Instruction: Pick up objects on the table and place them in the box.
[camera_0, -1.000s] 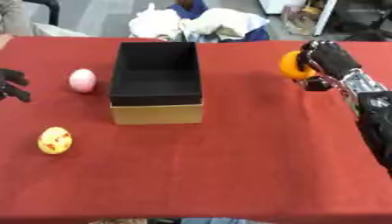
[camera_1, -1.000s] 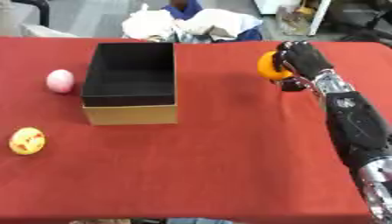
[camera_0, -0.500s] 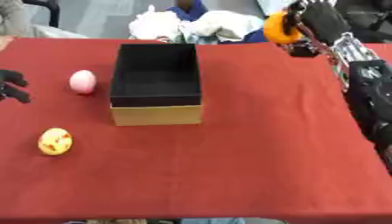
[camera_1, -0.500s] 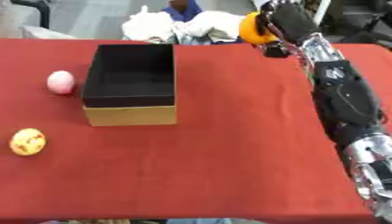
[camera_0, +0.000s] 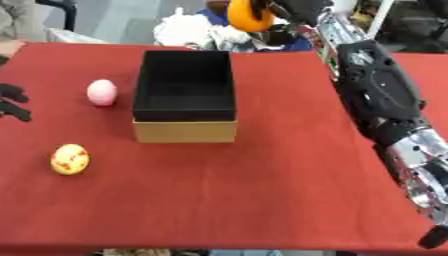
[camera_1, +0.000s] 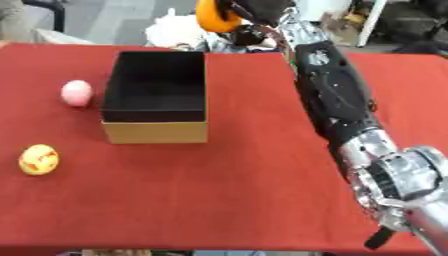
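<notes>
Clutching an orange ball (camera_0: 244, 15) in curled fingers, the right hand (camera_0: 289, 11) held it high beyond the far end of the black box (camera_0: 185, 85), probably to drop it in, while pink (camera_0: 101, 92) and yellow (camera_0: 70, 159) eggs waited on the red worktop (camera_0: 262, 190).

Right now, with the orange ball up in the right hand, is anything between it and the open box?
Nothing visible. The right hand holds the orange ball raised beyond the far right corner of the black-lined box, whose top is open and looks empty. The pink egg and yellow egg lie left of it.
</notes>
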